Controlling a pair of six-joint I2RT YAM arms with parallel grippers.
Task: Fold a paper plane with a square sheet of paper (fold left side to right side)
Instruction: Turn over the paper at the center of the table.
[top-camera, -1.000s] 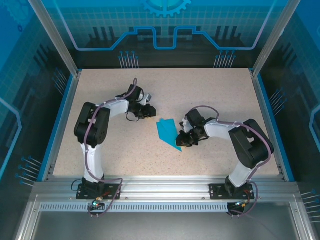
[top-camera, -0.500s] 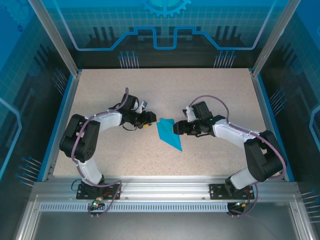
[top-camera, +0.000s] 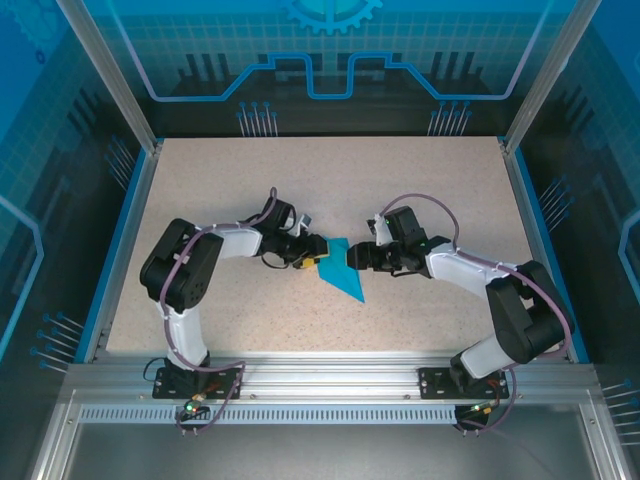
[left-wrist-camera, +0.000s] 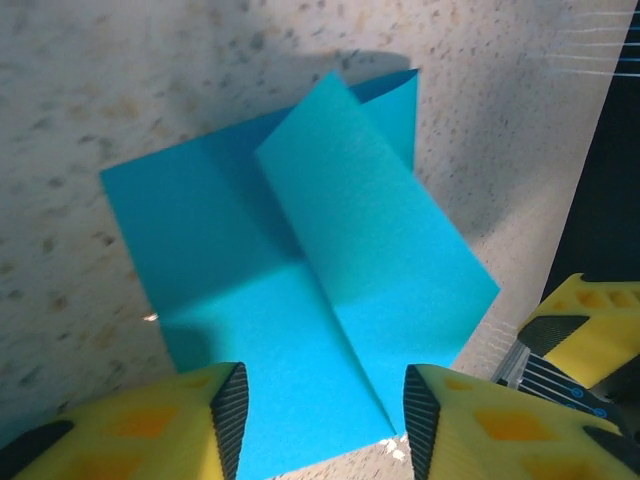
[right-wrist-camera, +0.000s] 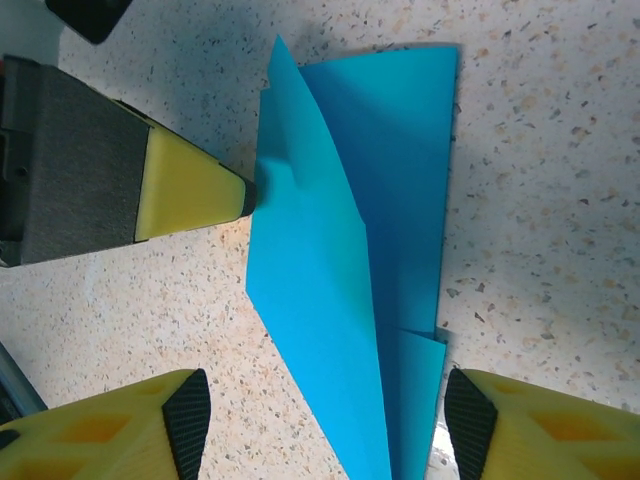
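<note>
Yellow-padded left gripper (top-camera: 312, 256): reaching in from the left, low over the table (top-camera: 420, 180), its tip sitting at the left edge of the paper (top-camera: 338, 270).
Left fingers, own wrist view: standing apart, nothing pinched. The near edge of the paper (left-wrist-camera: 300, 300) is lying on the table in the gap between the two pads (left-wrist-camera: 205, 425).
Left finger seen from the right wrist: one yellow pad (right-wrist-camera: 190, 190) has its dark tip just at the outer left edge of the paper.
Paper, top view: lying in the middle of the table between the two grippers, folded into a pointed wedge. The wide end is facing the far side and the point is aiming toward the near edge, slightly right.
Paper, wrist views: one long flap (right-wrist-camera: 320, 280) is lying folded across the layer below and lifting a little along its free edge. Creases are showing.
Right gripper (top-camera: 356, 257): coming in from the right, just beside the paper's right edge.
Right fingers, own wrist view: spread wide (right-wrist-camera: 325, 430), holding nothing. The narrow end of the paper is running down between them, clear of both pads.
Right finger seen from the left wrist: one yellow pad (left-wrist-camera: 575, 330) is hovering just off the paper's corner.
</note>
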